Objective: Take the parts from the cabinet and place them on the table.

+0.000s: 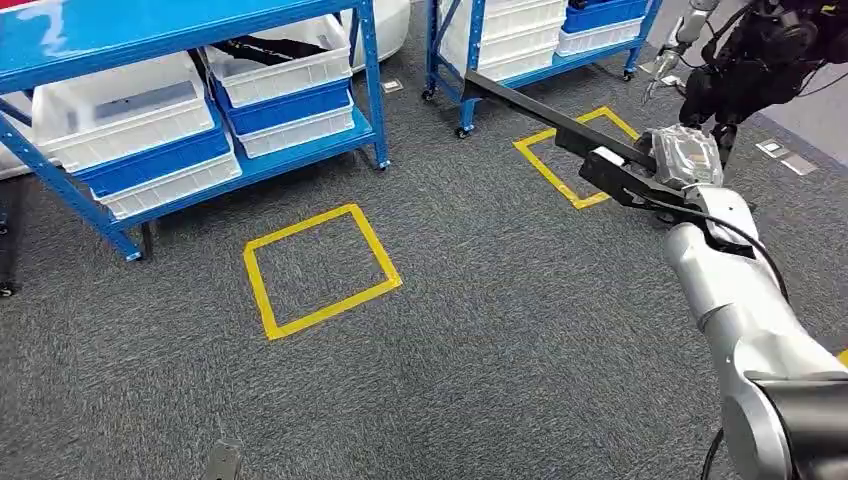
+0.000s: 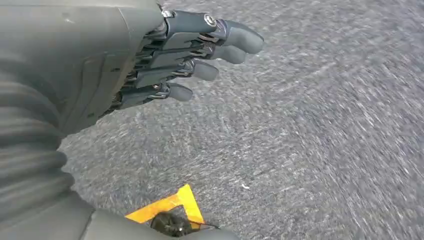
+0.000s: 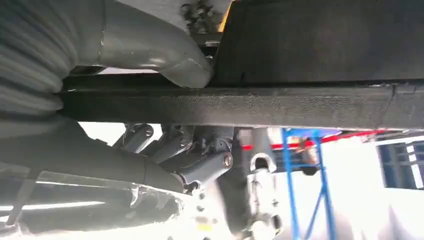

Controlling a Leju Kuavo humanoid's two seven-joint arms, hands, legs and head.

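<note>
The right hand (image 1: 668,170) is closed around a long black part (image 1: 545,118), gripping it near one end, thumb on one side and fingers (image 3: 200,160) curled under the other. The bar juts out from the hand over the grey carpet (image 1: 500,330), its far end reaching toward a blue shelf rack (image 1: 470,60). The left hand (image 2: 165,60) hangs above the carpet holding nothing, fingers loosely extended and slightly apart. Two yellow taped squares mark the floor, one (image 1: 320,270) in the middle of the floor, another (image 1: 575,155) under the bar. The nearer blue cabinet (image 1: 200,110) carries stacked white and blue bins (image 1: 285,95); their contents cannot be made out. A dark robot (image 1: 760,60) stands beyond the hand.
</note>
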